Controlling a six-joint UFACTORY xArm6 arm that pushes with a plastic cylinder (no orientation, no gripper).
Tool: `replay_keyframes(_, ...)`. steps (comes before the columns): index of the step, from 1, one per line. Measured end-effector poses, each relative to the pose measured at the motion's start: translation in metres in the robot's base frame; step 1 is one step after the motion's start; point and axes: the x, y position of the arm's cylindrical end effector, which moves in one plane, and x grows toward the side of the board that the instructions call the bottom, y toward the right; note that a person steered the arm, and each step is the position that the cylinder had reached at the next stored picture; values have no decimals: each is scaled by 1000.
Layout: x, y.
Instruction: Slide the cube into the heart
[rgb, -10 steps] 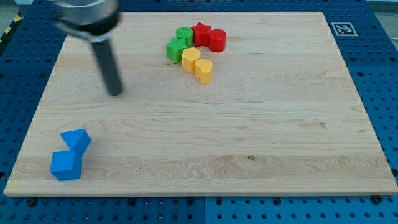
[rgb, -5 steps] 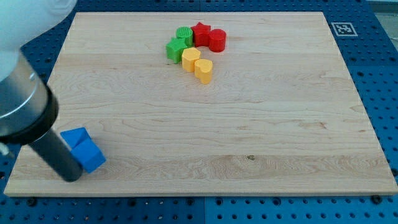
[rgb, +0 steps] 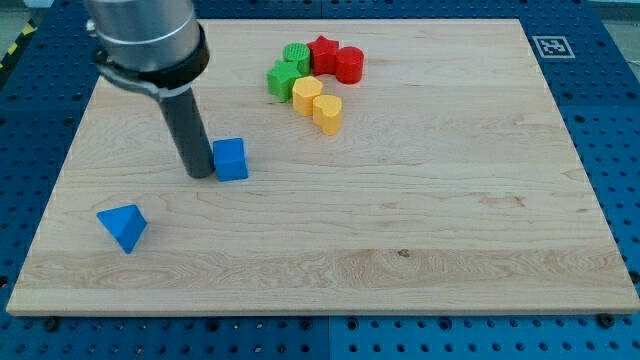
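Risk no. 1 from here, as I read it: my tip sits touching the blue cube on its left face, slightly low, so a push that's off-centre could spin the cube and let it slip round the rod instead of travelling. Target is the yellow heart, up and to the view's right of the cube, well apart; the line is diagonal, so I'd prob need contact from the cube's lower-left, not straight left. Risk no. 2: the heart is packed tight w/ a second yellow block (shape unclear, maybe another heart), a green block, a ribbed green block, a red star and a red cylinder; too hard a shove would scatter that cluster. No pincer on this rig, just a bare dark rod, so nothing opens or closes and nothing is gripped. Blue triangular block lies near the view's bottom-left, clear of the path. Blocks look like matte moulded plastic w/ crisp edges, prob light and quick to slide. Board is pale smooth wood w/ fine grain, low friction I'd guess; blue perforated base around it.
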Motion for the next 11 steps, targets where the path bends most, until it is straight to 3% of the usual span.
replay_keyframes(3, 5, 74)
replay_keyframes(5, 69, 95)
replay_keyframes(8, 10, 99)
replay_keyframes(11, 5, 108)
